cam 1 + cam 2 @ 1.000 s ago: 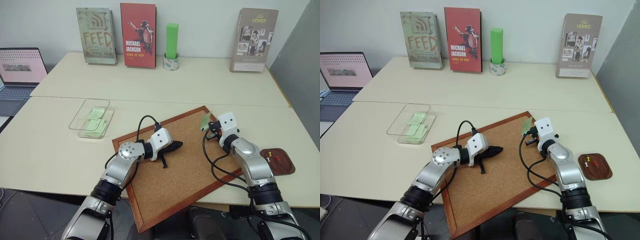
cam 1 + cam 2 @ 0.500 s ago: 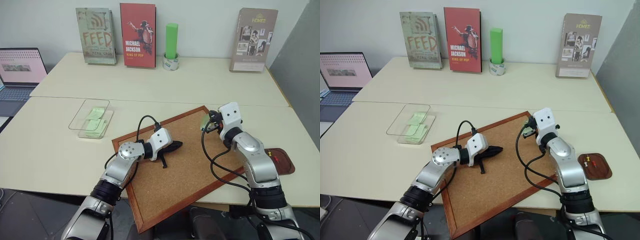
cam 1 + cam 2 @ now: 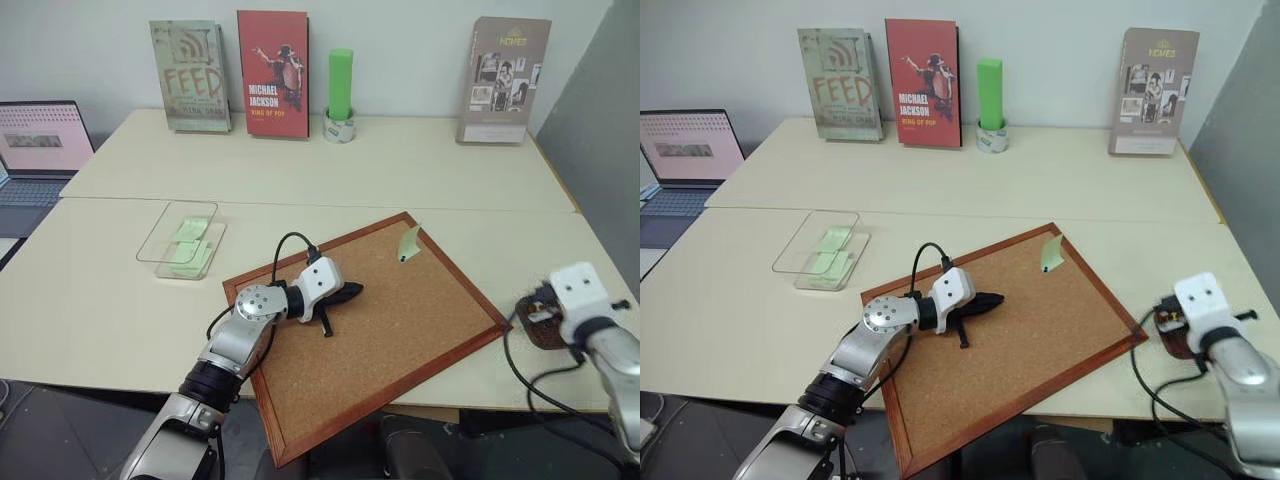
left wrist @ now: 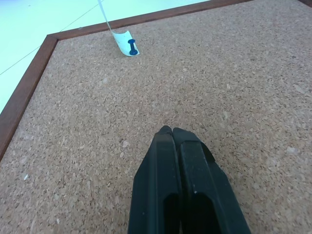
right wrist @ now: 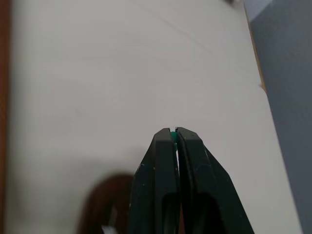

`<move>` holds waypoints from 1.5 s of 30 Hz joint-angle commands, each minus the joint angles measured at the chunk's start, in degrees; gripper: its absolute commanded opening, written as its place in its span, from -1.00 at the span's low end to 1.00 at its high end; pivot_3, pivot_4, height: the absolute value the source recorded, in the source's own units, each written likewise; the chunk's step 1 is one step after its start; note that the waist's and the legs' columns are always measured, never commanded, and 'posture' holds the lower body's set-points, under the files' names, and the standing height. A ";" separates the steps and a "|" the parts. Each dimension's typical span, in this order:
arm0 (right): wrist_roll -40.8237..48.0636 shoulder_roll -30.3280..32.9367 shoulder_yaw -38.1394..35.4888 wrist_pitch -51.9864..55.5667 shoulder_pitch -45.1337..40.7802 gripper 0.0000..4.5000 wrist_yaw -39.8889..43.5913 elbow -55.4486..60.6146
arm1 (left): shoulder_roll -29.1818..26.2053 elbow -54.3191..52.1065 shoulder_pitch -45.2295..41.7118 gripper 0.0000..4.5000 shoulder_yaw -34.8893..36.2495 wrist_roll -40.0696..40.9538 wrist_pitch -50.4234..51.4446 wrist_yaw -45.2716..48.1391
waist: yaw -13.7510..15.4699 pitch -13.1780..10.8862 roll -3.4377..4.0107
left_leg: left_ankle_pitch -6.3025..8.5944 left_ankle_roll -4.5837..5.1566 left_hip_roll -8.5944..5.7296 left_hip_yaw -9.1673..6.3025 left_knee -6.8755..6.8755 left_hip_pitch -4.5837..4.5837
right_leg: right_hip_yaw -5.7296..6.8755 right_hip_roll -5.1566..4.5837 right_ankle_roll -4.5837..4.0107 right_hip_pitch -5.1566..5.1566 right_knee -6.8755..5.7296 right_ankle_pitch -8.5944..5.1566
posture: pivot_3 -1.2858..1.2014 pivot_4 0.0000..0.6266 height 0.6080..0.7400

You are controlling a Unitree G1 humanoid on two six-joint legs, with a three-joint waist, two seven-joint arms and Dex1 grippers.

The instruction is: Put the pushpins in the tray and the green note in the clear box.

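The pale-green note (image 3: 408, 243) curls up near the far corner of the corkboard (image 3: 400, 330), held there by a blue pushpin (image 4: 131, 46). My left gripper (image 3: 352, 291) rests shut and empty on the cork at mid-board. At the table's right edge, my right gripper (image 5: 174, 132) is shut on a green pushpin (image 5: 173, 135), just beside and above the brown tray (image 3: 543, 334), which the hand largely hides. A blurred pale pin head (image 5: 110, 218) lies in the tray (image 5: 100, 204). The clear box (image 3: 183, 238) sits at the left with pale-green notes inside.
Books (image 3: 272, 72) stand along the back wall, with a tall green block on a tape roll (image 3: 341, 95) and another book (image 3: 503, 78) at the back right. A laptop (image 3: 38, 145) is open at the far left. A grey panel borders the right side.
My right arm has swung away from the note's corner, rightward and back toward the tray. The note stays on the board. The left arm has kept still.
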State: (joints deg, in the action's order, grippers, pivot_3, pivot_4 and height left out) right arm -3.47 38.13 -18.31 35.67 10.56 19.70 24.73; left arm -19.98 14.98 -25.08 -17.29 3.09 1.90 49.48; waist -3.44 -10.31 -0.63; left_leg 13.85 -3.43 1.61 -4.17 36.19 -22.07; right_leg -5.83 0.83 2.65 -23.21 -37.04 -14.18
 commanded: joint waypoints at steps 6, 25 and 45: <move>-0.97 3.56 -2.23 0.17 6.04 -0.97 4.44 4.86 | -0.20 3.53 0.86 -1.00 -1.30 -1.93 0.84 0.56 | -0.08 -0.02 -0.06 | 0.00 0.00 0.00 0.09 0.00 0.06 | -0.07 -0.02 0.00 0.00 0.05 -0.01 | 0.03 -0.52 1.00; 0.72 4.12 -4.77 2.98 7.01 0.41 9.04 7.23 | -0.12 4.28 0.72 -1.00 -1.46 -1.99 0.22 0.60 | 0.13 -0.02 -0.08 | 0.01 -0.01 0.00 0.09 -0.01 0.03 | -0.06 -0.02 -0.01 0.00 0.08 -0.01 | 0.03 -0.52 1.00; 11.78 -15.87 15.27 -2.07 -18.67 0.41 4.47 0.62 | 0.11 5.53 -0.39 -1.00 -1.08 -2.23 -0.28 0.26 | 0.18 -0.01 -0.34 | 0.00 -0.01 0.02 0.10 -0.02 0.03 | -0.01 -0.05 -0.01 0.00 0.15 -0.01 | 0.03 -0.52 1.00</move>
State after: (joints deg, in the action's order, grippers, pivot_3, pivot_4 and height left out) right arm 10.59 23.08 -4.72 37.95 -5.76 26.31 29.08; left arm -19.38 17.43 -26.82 -17.62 3.10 0.54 50.42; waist -3.25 -10.32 -0.97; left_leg 13.85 -3.44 1.61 -4.07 36.15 -22.06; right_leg -5.85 0.77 2.64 -23.21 -36.90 -14.19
